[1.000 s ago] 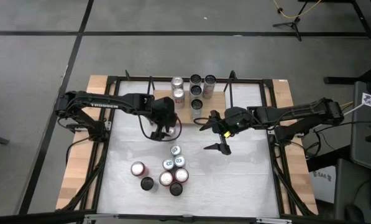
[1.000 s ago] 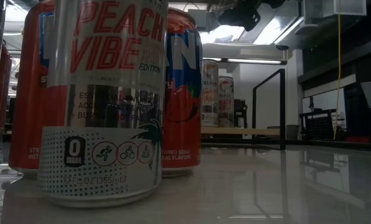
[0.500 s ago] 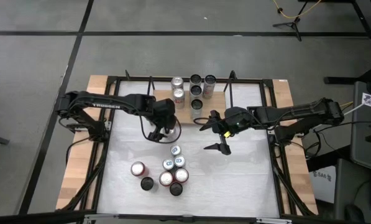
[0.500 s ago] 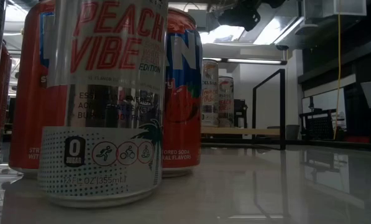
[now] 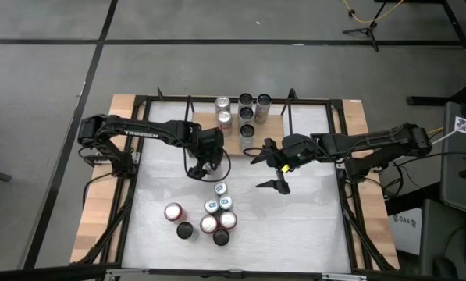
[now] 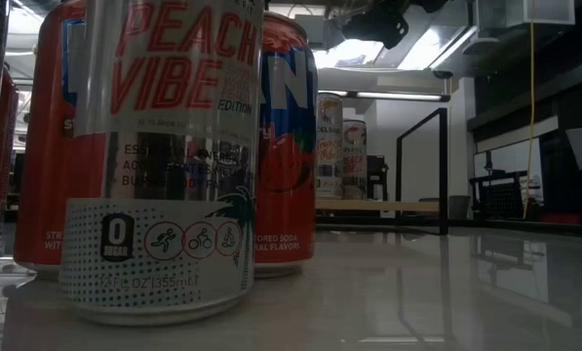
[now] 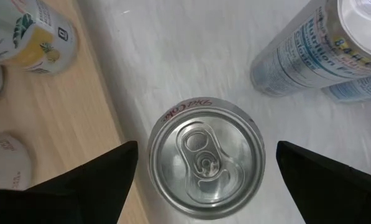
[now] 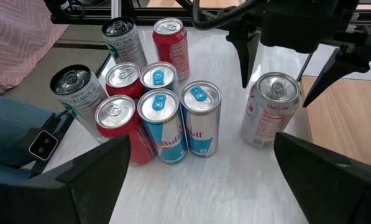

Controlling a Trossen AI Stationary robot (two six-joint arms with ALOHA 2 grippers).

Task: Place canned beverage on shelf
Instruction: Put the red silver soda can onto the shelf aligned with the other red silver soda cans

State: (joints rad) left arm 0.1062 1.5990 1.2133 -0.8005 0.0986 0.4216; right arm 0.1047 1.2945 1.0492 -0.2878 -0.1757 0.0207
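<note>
Overhead, left hand (image 7: 201, 180) spread above round silver can (image 7: 206, 164), right hand (image 5: 268, 166) apart.

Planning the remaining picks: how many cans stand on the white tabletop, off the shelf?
9. Eight cans clustered mid-table; one Diet Coke can beside the shelf, under the open left gripper. None seems hidden.

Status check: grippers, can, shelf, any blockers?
Left gripper open, straddling silver Diet Coke can, not closed. Right gripper open, idle mid-table. Light-wood shelf beside the can. Red Bull cans close by.
</note>
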